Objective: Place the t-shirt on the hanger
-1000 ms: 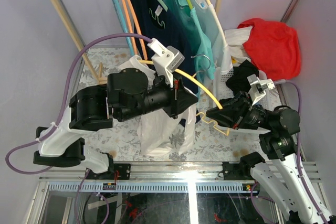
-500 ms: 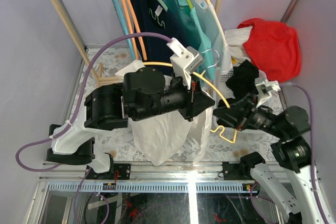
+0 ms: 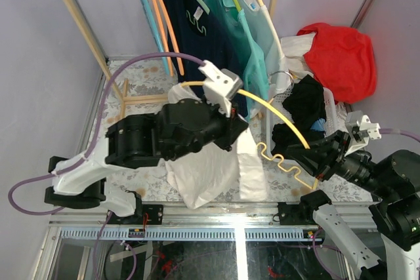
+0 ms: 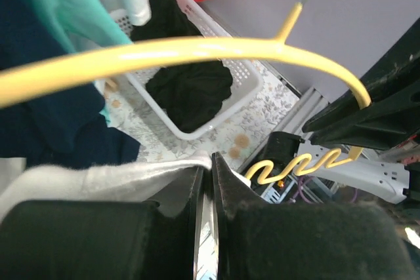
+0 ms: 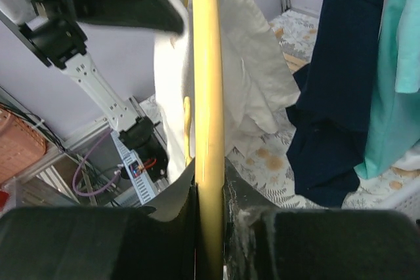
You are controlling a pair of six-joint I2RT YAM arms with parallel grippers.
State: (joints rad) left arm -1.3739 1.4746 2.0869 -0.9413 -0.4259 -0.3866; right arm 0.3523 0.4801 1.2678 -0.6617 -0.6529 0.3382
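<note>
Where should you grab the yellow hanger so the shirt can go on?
On the hanger, probably the right end of its thick curved arm, from the right, as the right gripper does, leaving the rest of the arm free for the t-shirt.

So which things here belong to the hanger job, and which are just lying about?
Job: white t-shirt, pinched in the left gripper; pale yellow hanger, clamped in the right gripper.
Lying about: wooden rack, navy shirt, teal shirts, red cloth, white basket, black garment.
</note>
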